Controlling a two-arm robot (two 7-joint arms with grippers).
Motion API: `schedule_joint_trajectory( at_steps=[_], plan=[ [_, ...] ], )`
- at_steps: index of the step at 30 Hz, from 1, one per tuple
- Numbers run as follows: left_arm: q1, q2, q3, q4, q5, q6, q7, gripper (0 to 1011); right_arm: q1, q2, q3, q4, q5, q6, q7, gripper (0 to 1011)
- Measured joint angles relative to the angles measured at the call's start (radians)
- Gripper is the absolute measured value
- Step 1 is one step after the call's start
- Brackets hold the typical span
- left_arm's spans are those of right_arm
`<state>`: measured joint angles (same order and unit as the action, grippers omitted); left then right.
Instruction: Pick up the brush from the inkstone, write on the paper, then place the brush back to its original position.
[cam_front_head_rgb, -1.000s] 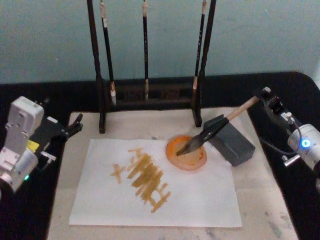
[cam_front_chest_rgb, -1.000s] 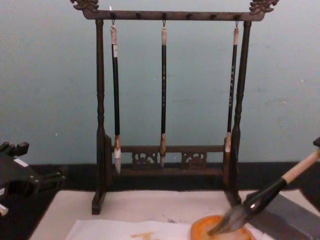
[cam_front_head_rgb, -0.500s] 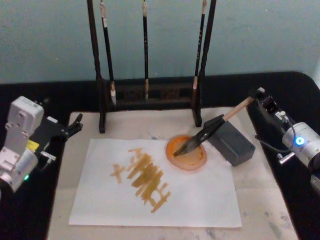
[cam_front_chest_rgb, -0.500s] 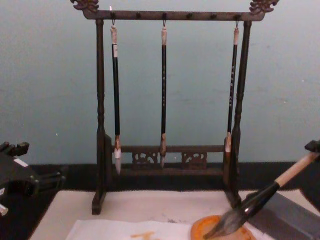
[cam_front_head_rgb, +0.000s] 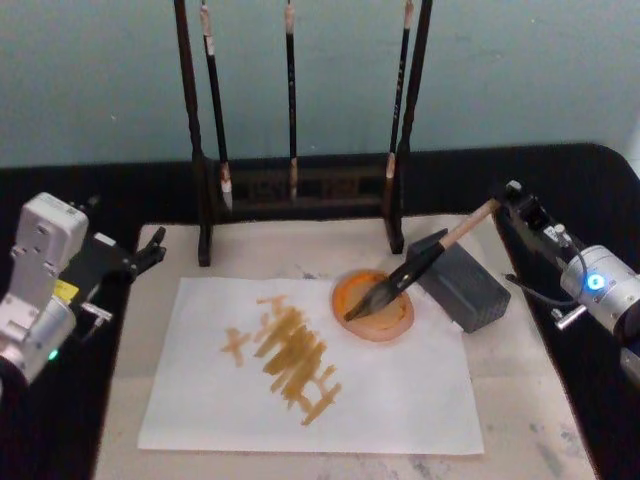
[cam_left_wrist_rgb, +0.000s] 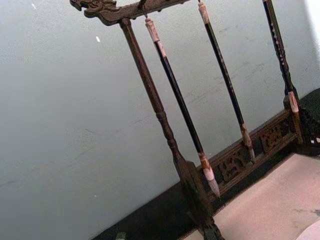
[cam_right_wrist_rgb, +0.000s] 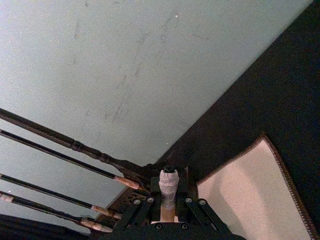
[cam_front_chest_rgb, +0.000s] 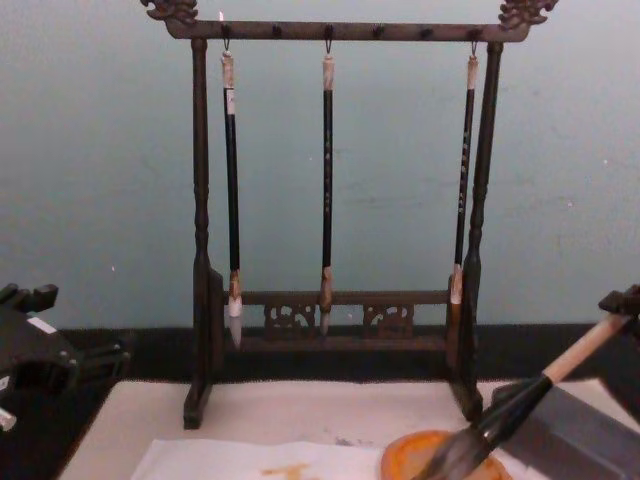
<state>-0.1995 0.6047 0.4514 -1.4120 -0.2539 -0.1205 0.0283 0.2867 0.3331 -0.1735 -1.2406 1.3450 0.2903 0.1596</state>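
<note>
I am at a calligraphy desk that looks like a staged test bench: a black table (cam_front_head_rgb: 580, 170) in front of a plain teal wall (cam_front_chest_rgb: 100, 150). Before me a beige felt mat (cam_front_head_rgb: 520, 400) carries the paper (cam_front_head_rgb: 400, 400) marked with ochre brush strokes, the inkstone (cam_front_head_rgb: 395, 322) with the brush (cam_front_head_rgb: 420, 265) slanting down to it, and a grey block (cam_front_head_rgb: 465, 285) just beside the dish. Behind them stands a carved dark wooden rack (cam_front_chest_rgb: 200, 200) with three thin brushes (cam_front_chest_rgb: 327, 180) hanging from its crossbar, the writing tools that mark this as a calligrapher's setup.

readable text: none | paper (cam_front_head_rgb: 400, 400) — ochre strokes, no legible character | yellow sticker (cam_front_head_rgb: 65, 291) — print too small
</note>
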Motion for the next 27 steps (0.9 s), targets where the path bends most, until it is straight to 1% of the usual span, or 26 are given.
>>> schedule_joint_trajectory(
  at_steps=[10, 22, 25, 26, 27],
  plan=[
    [0.000, 0.000, 0.000, 0.000, 0.000, 0.000, 0.000, 1010, 0.002, 0.014, -0.017, 0.006, 0.022, -0.005, -0.004, 175],
    [0.000, 0.000, 0.000, 0.000, 0.000, 0.000, 0.000, 1010, 0.000, 0.012, -0.014, 0.005, 0.021, -0.006, -0.004, 175],
    [0.000, 0.000, 0.000, 0.000, 0.000, 0.000, 0.000, 1010, 0.000, 0.012, -0.014, 0.005, 0.020, -0.006, -0.004, 220],
    [0.000, 0.000, 0.000, 0.000, 0.000, 0.000, 0.000, 1010, 0.000, 0.012, -0.014, 0.005, 0.020, -0.006, -0.004, 285],
    [0.000, 0.000, 0.000, 0.000, 0.000, 0.000, 0.000, 1010, 0.000, 0.012, -0.013, 0.005, 0.020, -0.007, -0.005, 302]
  ],
)
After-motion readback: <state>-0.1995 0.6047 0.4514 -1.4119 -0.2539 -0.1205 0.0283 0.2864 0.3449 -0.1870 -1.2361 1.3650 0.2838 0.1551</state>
